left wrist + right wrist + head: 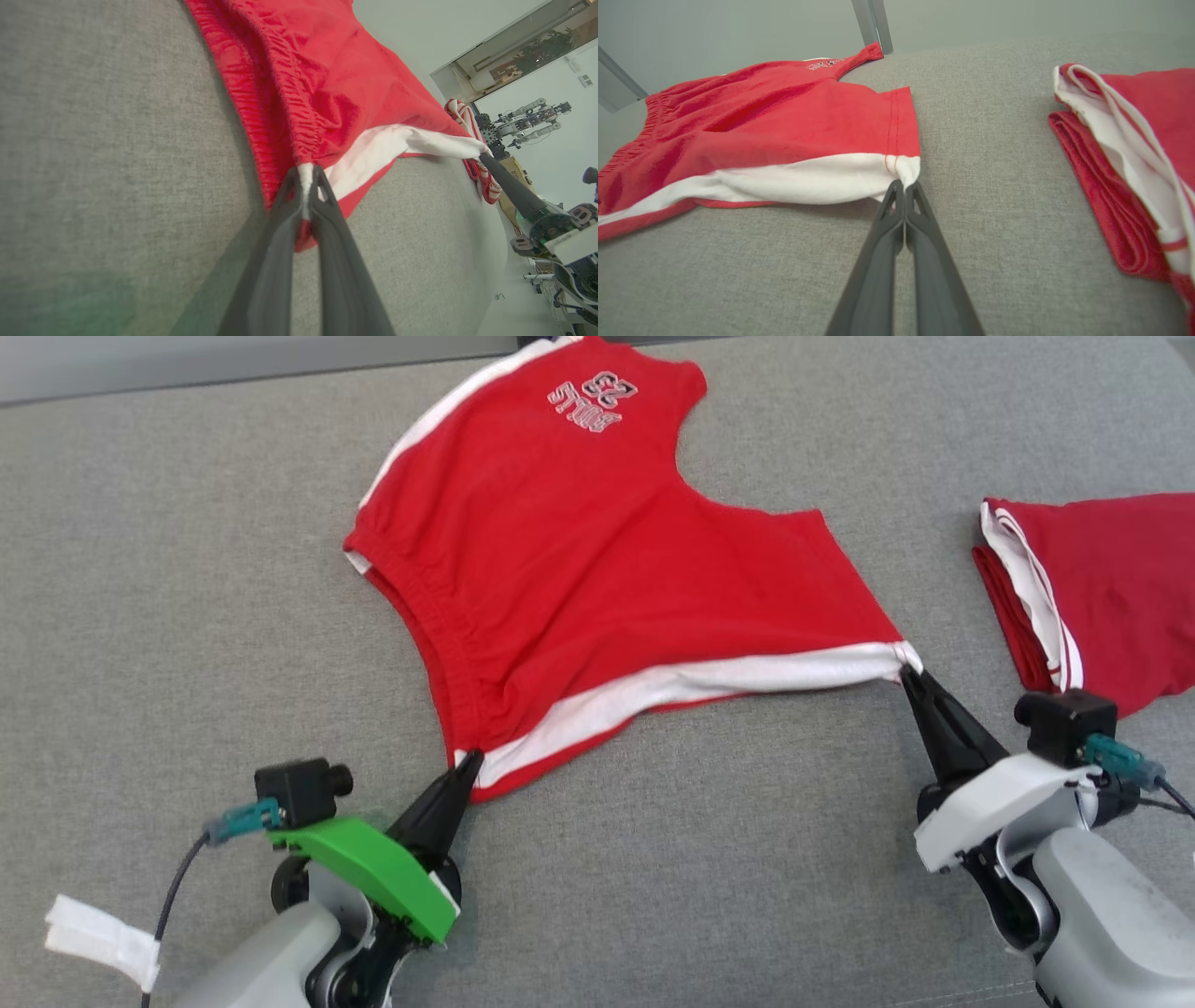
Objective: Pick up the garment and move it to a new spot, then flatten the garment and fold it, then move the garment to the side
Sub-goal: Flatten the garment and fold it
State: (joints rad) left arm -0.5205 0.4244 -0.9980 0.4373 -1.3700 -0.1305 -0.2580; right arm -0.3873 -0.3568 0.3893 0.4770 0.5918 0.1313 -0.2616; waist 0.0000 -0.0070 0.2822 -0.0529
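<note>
Shorts (pixel 597 569) spread on grey pad (pixel 187 569), mid-frame. Left gripper (pixel 470 763) clamped on near waistband corner; right gripper (pixel 910 677) clamped on near leg-hem corner, white stripe slack between. Folded red stack (pixel 1102 588) lies apart, right. Judged: flatten-and-fold step. Next: lift both corners evenly and carry them over to the far edge.
</note>
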